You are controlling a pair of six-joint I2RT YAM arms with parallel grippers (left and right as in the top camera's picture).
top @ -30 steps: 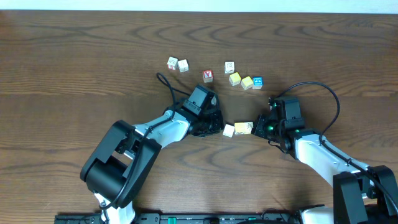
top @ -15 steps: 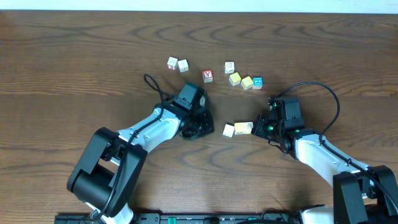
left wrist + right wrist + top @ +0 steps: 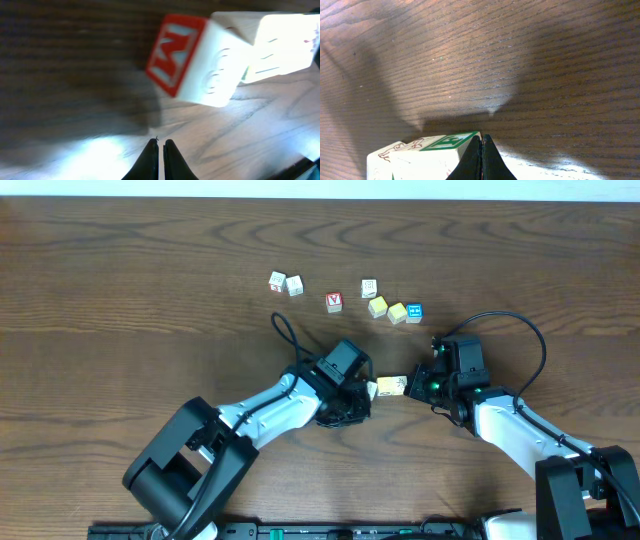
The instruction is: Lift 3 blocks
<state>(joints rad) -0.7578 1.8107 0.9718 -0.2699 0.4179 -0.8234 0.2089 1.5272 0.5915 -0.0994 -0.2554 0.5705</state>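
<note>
Landmark: the red-top block (image 3: 334, 302) on the brown table (image 3: 120, 300).

The 3 blocks lie in a short row below it and a bit to its right, nearer the robot. The white block (image 3: 370, 390) is the end closest to the red-top one. Next come the yellow block (image 3: 385, 386) & the cream block (image 3: 400, 384). From above those 2 look like one long piece, so I can't tell where one ends. All 3 are on the table.

The L gripper (image 3: 360, 395) is below the red-top block, right by the white block & partly over it from above. Its fingers are pressed together w/ nothing between. In the L cam the white block shows a red letter side, a small gap from the tips.

The R gripper (image 3: 412, 385) is further right of the red-top block, at the cream end of the row. Its fingers are together too, holding nothing. In the R cam the tips touch a block w/ a green mark.

A blue block (image 3: 414, 312) sits right of the red-top one, well apart from the row.
</note>
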